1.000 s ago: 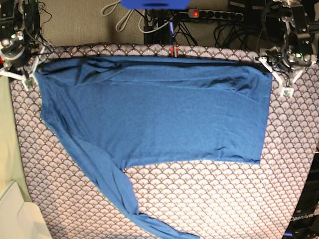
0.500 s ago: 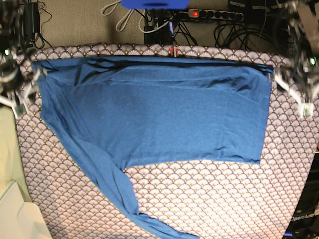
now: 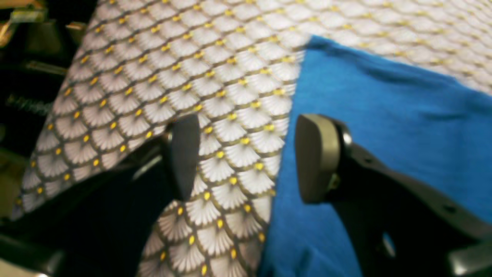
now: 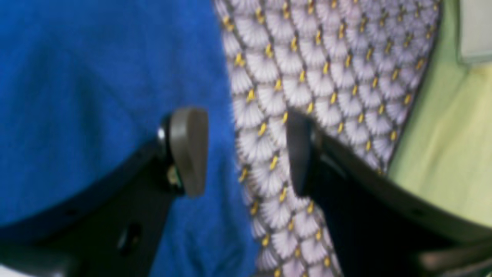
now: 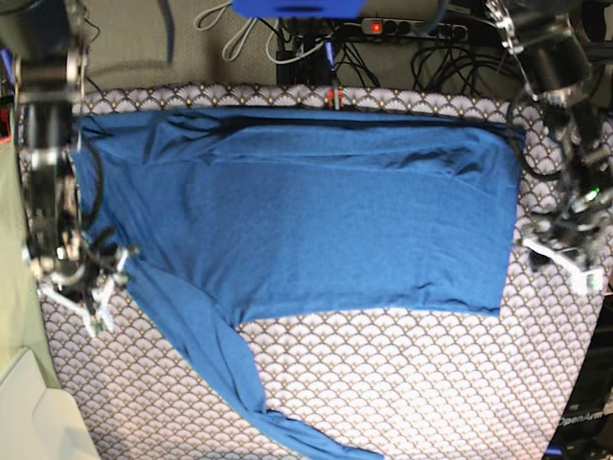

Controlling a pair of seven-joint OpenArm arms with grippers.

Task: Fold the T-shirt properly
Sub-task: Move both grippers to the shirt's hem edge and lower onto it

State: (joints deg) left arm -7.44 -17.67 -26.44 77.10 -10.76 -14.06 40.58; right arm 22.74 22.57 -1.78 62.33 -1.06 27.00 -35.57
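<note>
L end effector (image 3: pixel 246 157) & R end effector (image 4: pixel 246 150): jaws apart, empty.

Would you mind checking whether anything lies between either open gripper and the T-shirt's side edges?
Nothing visible does. The left gripper and right gripper each straddle an edge of the T-shirt, with the shirt beneath one jaw and bare patterned tablecloth beneath the other.

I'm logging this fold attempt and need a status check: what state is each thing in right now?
T-shirt: lying flat on the table, partly folded, one long sleeve trailing toward the near edge; not gripped.
Left gripper: jaws open, empty, straddling the shirt's side edge.
Right gripper: jaws open, empty, straddling the shirt's other side edge.
Patterned tablecloth: spread flat under the shirt.
Power strip: behind the table, red light on.
</note>
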